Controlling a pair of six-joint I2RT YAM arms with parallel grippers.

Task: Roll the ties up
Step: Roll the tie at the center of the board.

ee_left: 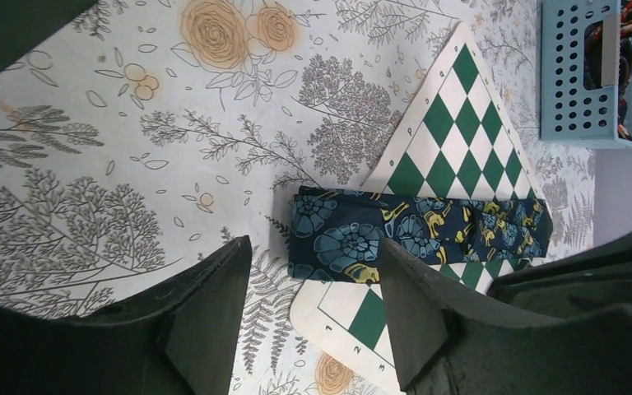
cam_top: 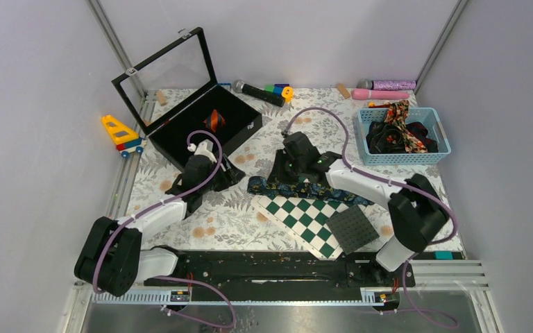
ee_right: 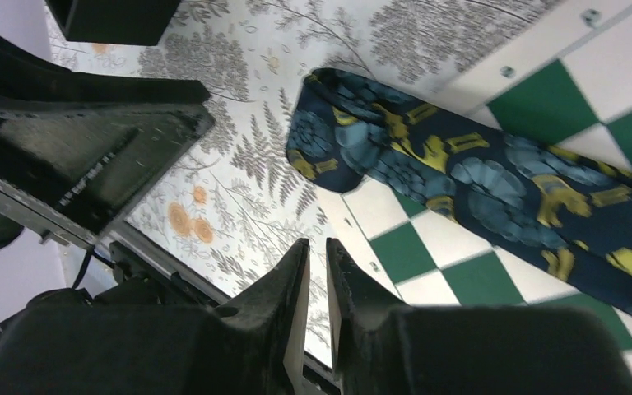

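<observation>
Across the middle of the floral-printed worktop (cam_top: 229, 222), the long navy fabric tie with blue and yellow flowers (cam_top: 267, 186) lies flat and unrolled. Its blunt end is on the cloth and the rest runs over the green-and-white chequered board (cam_top: 298, 215). The right tool (ee_right: 317, 280) hovers just beside that end with its fingers almost together, only a slit between them and nothing in it. The left tool (ee_left: 313, 321) hangs near the same end, fingers well apart and empty.

The main risk is the fabric. It looks thin, smooth and limp, so a pinch at the edge may catch only one layer, and a loosely started roll could skew or spring open. The board looks stiff, slick and thin, so a tool pressing down may drag it along with the tie.

More ties sit bunched in the light-blue perforated plastic basket (cam_top: 402, 158). A red-and-black striped roll (cam_top: 215, 119) rests in the black glass-lidded box (cam_top: 173, 135).
</observation>
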